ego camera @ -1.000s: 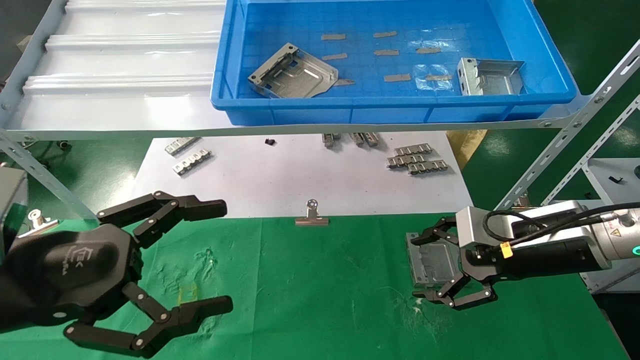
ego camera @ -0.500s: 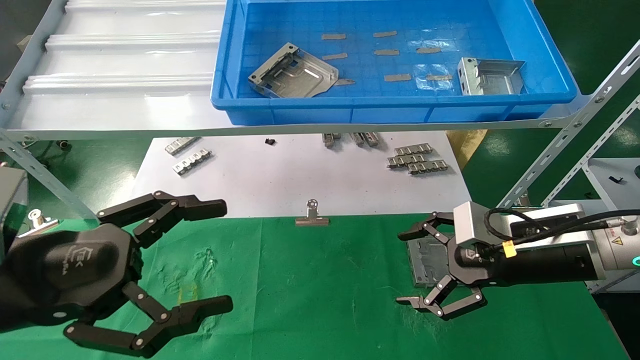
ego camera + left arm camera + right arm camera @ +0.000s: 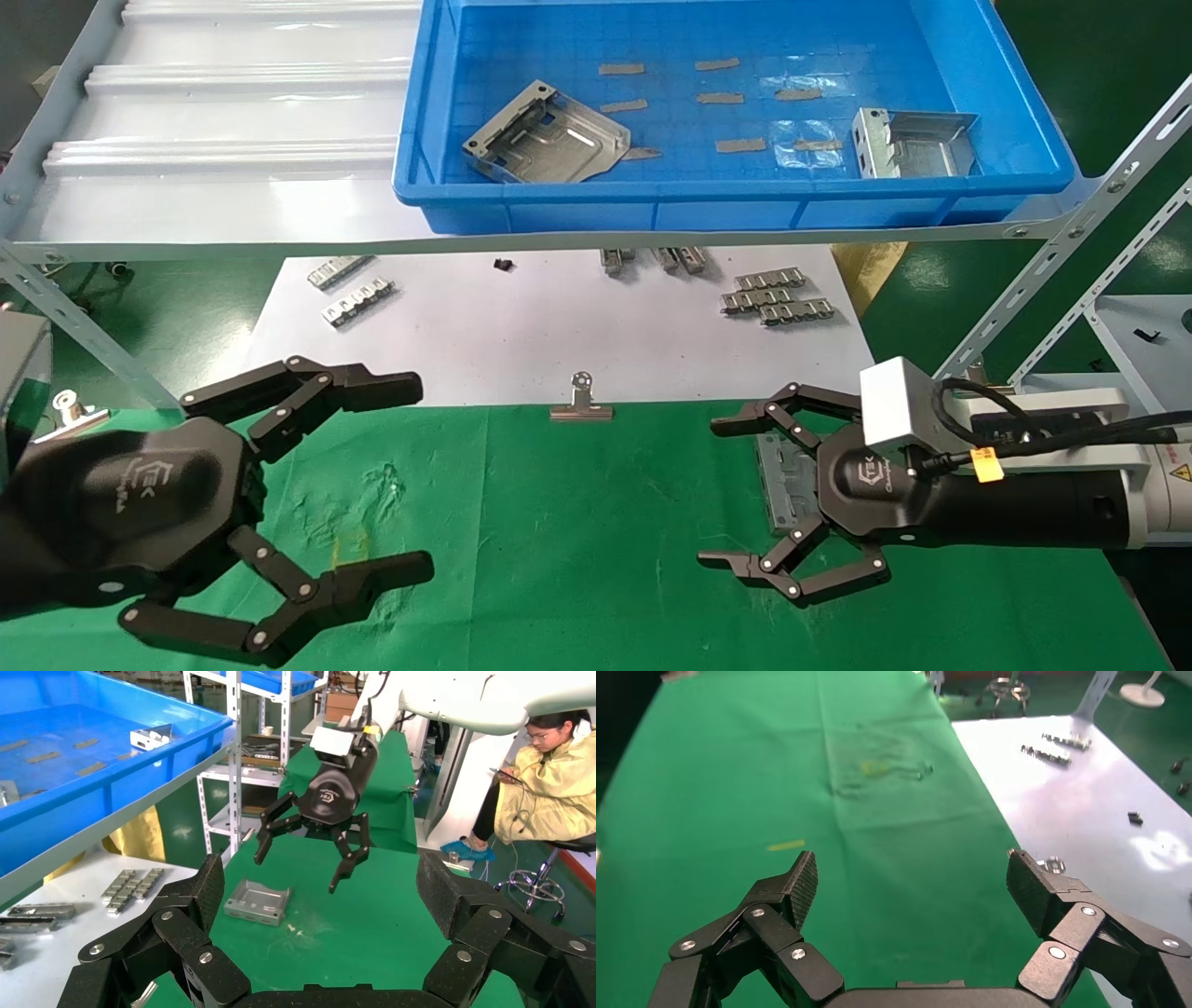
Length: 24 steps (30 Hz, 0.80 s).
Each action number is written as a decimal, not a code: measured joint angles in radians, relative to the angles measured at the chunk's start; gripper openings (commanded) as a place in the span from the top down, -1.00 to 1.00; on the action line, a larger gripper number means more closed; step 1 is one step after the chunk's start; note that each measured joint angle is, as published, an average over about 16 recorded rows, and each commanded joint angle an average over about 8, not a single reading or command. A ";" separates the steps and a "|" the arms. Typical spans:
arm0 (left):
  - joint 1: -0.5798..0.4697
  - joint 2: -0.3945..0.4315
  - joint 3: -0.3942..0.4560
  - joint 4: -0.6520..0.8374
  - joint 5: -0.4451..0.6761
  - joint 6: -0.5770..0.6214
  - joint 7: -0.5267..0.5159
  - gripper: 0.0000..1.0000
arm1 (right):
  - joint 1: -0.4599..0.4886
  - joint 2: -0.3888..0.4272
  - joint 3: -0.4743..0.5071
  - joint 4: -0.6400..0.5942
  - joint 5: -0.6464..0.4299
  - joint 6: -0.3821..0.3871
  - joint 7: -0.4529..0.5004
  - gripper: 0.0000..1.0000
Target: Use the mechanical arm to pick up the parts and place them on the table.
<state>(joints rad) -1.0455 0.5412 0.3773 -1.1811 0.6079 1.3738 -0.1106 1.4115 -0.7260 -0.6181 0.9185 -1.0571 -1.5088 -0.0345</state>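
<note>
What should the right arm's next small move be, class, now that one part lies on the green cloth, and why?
Probably lift the right pincer clear and swing it toward the blue bin. Its fingers are spread and hang above the bracket, which lies flat on the table, apart from them, so that part looks placed. Two more brackets wait in the bin. The left pincer hovers idle, open, at the table's left.

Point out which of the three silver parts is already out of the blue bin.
The part lying flat on the green table, under the open right claw. The other two parts lie in the blue bin on the shelf.
</note>
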 measured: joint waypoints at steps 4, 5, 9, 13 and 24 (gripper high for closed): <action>0.000 0.000 0.000 0.000 0.000 0.000 0.000 -1.00 | -0.039 0.013 0.039 0.043 0.038 0.002 0.026 -1.00; 0.000 0.000 0.000 0.000 0.000 0.000 0.000 -1.00 | -0.049 0.017 0.049 0.053 0.047 0.002 0.032 -1.00; 0.000 0.000 0.000 0.000 0.000 0.000 0.000 -1.00 | -0.088 0.030 0.089 0.096 0.085 0.003 0.058 -1.00; 0.000 0.000 0.000 0.000 0.000 0.000 0.000 -1.00 | -0.127 0.043 0.128 0.138 0.123 0.005 0.084 -1.00; 0.000 0.000 0.000 0.000 0.000 0.000 0.000 -1.00 | -0.235 0.080 0.236 0.255 0.228 0.009 0.155 -1.00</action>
<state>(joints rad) -1.0455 0.5412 0.3773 -1.1811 0.6079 1.3738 -0.1106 1.1763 -0.6459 -0.3819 1.1737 -0.8292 -1.4996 0.1206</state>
